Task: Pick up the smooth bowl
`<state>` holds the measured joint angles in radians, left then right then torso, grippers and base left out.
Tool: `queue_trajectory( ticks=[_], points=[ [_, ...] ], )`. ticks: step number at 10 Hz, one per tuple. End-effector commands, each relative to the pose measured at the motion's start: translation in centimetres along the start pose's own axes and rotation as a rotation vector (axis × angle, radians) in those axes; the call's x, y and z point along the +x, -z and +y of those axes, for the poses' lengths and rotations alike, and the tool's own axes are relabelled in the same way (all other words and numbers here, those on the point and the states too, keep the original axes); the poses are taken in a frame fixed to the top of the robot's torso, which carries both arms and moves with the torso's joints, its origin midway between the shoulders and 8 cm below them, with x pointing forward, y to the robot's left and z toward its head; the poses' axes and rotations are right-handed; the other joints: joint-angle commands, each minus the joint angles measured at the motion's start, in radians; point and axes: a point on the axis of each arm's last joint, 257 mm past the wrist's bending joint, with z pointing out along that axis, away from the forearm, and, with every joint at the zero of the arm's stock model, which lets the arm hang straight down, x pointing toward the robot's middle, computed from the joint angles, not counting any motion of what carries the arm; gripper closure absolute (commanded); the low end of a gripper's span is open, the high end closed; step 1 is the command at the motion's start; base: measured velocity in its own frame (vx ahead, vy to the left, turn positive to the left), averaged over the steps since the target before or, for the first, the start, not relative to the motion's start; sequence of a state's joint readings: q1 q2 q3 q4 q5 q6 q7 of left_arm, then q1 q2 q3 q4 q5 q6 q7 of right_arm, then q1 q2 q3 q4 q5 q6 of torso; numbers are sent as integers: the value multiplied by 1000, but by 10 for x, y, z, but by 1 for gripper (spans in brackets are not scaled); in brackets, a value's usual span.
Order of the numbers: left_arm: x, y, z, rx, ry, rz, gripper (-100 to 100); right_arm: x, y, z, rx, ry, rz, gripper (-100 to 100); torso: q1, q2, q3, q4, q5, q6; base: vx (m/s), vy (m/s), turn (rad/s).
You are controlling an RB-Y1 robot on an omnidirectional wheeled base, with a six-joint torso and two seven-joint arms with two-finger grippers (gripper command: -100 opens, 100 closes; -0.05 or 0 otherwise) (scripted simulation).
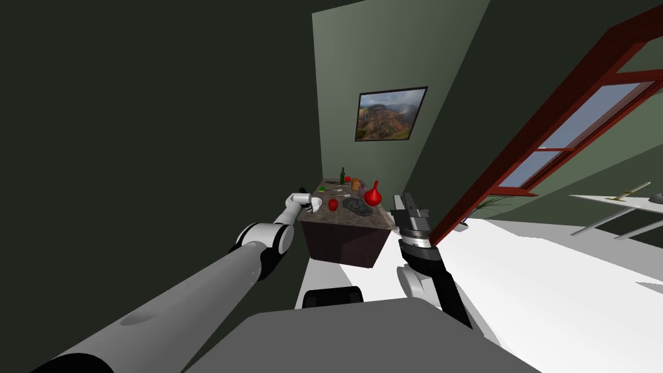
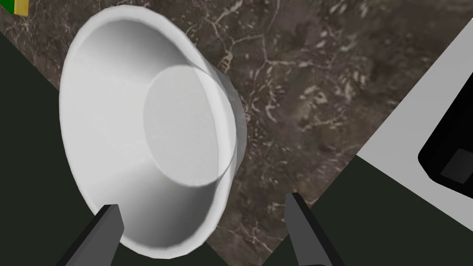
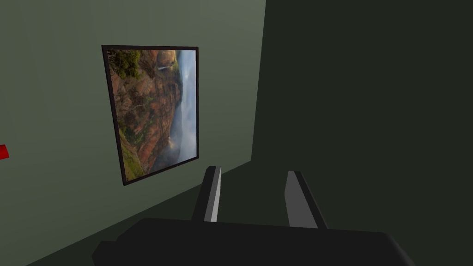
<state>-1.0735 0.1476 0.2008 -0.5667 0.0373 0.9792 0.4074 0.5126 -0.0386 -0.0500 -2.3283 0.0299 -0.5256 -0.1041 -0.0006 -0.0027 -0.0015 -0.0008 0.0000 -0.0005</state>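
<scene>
The smooth white bowl point(image 2: 148, 134) stands upright near an edge of a dark marbled tabletop point(image 2: 323, 92). My left gripper point(image 2: 205, 231) hangs open just above it. One finger point(image 2: 108, 231) overlaps the bowl's rim, and the other point(image 2: 302, 231) stands off to the side, over the table's corner. Nothing is gripped. In the head view the bowl point(image 1: 316, 203) sits at the table's near left corner, with the left gripper point(image 1: 303, 197) beside it. My right gripper point(image 1: 406, 208) is raised to the right of the table, its fingers point(image 3: 212, 194) partly apart and holding nothing.
The table point(image 1: 343, 223) carries a red vase point(image 1: 372, 194), a small red thing point(image 1: 333, 204), a dark plate point(image 1: 357, 206) and a green bottle point(image 1: 342, 175). A green and yellow item point(image 2: 21, 5) lies beyond the bowl. A red-framed window point(image 1: 557, 136) is on the right.
</scene>
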Motion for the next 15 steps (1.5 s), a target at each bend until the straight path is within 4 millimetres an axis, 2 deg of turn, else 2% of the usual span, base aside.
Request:
queue_trajectory(
  ticks=[1, 5, 7, 8, 9, 11, 12, 15],
  points=[
    [1, 1, 6, -26, 3, -9, -100, 0, 0, 0, 0, 0, 0, 0, 0, 0, 0, 0, 0, 0, 31, 1, -15],
    [7, 8, 30, -136, 19, -44, -100, 0, 0, 0, 0, 0, 0, 0, 0, -1, -1, 0, 0, 0, 55, 1, -35],
    [8, 8, 30, -137, 19, -44, -100, 0, 0, 0, 0, 0, 0, 0, 0, -1, -1, 0, 0, 0, 38, 4, -16],
    [8, 8, 31, -141, 20, -45, 0, 0, 0, 0, 0, 0, 0, 0, 0, 0, 0, 0, 0, 0, 0, 0, 0],
    [2, 0, 39, -139, 20, -44, -100, 0, 0, 0, 0, 0, 0, 0, 0, 2, 1, 0, 0, 0, 43, -12, -5],
    [1, -1, 40, -139, 20, -44, -100, 0, 0, 0, 0, 0, 0, 0, -1, 0, 0, 0, 0, 0, 31, -12, 2],
    [1, 0, 41, -142, 20, -46, 100, 0, 0, 0, 0, 0, 0, 0, 0, 1, 1, 0, 0, 0, 0, 0, 0],
    [1, 0, 41, -142, 20, -46, 100, 0, 0, 0, 0, 0, 0, 0, 0, 2, 1, 0, 0, 0, 0, 0, 0]
  ],
)
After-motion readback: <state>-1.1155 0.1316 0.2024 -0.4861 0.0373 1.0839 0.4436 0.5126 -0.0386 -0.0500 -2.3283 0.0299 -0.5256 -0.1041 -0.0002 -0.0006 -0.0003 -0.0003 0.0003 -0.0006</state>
